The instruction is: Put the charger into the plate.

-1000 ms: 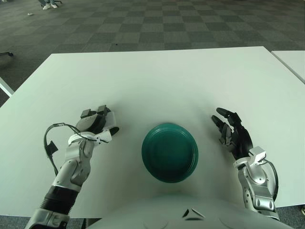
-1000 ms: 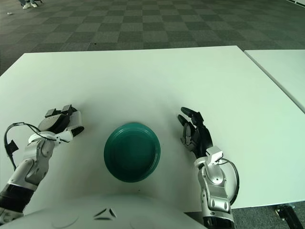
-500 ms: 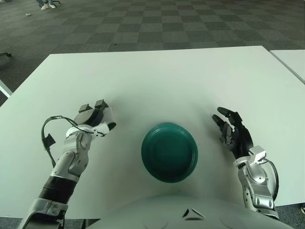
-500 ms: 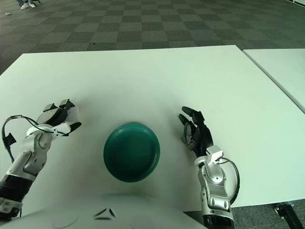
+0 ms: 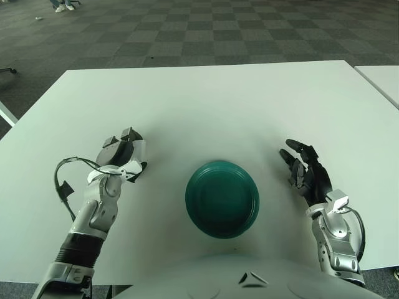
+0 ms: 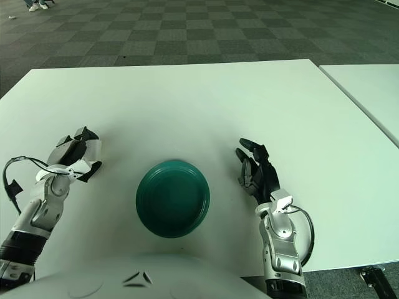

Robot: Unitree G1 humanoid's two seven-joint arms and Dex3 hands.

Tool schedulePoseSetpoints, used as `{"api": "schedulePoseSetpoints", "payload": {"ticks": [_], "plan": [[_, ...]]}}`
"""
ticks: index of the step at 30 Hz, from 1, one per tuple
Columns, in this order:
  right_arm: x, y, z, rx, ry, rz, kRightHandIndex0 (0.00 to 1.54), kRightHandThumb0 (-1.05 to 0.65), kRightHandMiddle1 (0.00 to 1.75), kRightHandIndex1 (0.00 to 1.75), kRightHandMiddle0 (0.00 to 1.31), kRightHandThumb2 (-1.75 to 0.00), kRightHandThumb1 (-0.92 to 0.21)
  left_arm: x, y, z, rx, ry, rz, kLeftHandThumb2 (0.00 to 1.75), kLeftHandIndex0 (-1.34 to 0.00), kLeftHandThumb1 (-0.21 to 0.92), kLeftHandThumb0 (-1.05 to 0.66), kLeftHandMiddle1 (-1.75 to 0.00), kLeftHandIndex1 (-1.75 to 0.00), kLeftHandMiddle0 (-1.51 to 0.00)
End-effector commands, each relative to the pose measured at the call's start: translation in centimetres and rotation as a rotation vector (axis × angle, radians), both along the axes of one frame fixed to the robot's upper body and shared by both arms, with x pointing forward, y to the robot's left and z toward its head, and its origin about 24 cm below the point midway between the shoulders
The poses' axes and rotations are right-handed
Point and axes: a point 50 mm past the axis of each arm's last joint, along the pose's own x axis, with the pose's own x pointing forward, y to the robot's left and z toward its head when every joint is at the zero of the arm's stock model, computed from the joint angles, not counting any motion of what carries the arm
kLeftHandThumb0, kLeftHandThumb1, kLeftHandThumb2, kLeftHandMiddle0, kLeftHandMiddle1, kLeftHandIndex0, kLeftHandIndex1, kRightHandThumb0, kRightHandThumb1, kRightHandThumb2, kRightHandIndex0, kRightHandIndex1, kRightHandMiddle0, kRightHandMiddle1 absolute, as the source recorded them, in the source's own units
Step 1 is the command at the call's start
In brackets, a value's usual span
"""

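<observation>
A dark green plate (image 5: 194, 187) lies on the white table (image 5: 206, 106) in front of me, near the front edge. My left hand (image 5: 123, 151) is left of the plate, a short gap away. Its fingers are curled around a small white charger (image 5: 139, 150), which shows between the dark fingertips; it also shows in the right eye view (image 6: 93, 151). I cannot tell whether the charger is off the tabletop. My right hand (image 5: 303, 171) rests right of the plate with its fingers spread, holding nothing.
A second white table (image 5: 383, 78) stands at the far right, with a gap between. Checkered carpet floor lies beyond the table's far edge. A black cable loops at my left wrist (image 5: 62, 184).
My left hand with the charger has shifted slightly left and away from me, and the forearm has swung inward. The right hand and the plate have not moved.
</observation>
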Motion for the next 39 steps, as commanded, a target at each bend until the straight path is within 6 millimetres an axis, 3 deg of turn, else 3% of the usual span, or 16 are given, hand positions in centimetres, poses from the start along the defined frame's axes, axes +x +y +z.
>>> {"api": "schedulePoseSetpoints", "payload": {"ticks": [1,6,18,30,39], "plan": [[-1.1,-0.2,-2.0,0.003,0.124,-0.023,0.35,-0.76,0.89,0.10,0.00,-0.86,-0.92,-1.0,-0.8,-0.1,-0.042,0.012,-0.014,1.62,-0.68,-0.02,0.00,-1.50,-1.75,-0.92],[-1.1,-0.1,-1.9,0.009,0.116,-0.021,0.36,-0.76,0.90,0.11,0.00,-0.85,-0.92,-1.4,-2.8,5.1,-0.033,-0.169,-0.098,1.68,-0.73,-0.09,0.00,-1.48,-1.75,-0.98],[-1.1,0.1,-1.8,0.017,0.131,-0.020,0.37,-0.78,0.90,0.12,0.00,-0.83,-0.92,-2.3,-8.0,10.7,0.001,-0.418,-0.331,1.74,-0.73,-0.13,0.00,-1.55,-1.75,-0.99],[-1.5,0.4,-1.8,0.015,0.134,-0.014,0.38,-0.78,0.91,0.14,0.00,-0.85,-0.92,-3.0,-11.7,13.0,-0.048,-0.397,-0.541,1.75,-0.69,-0.08,0.00,-1.68,-1.75,-0.92],[-1.6,0.5,-2.0,0.021,0.137,-0.005,0.34,-0.77,0.87,0.13,0.00,-0.84,-0.92,-3.9,-14.0,12.9,-0.137,-0.328,-0.673,1.74,-0.67,-0.07,0.00,-1.68,-1.75,-0.92]]}}
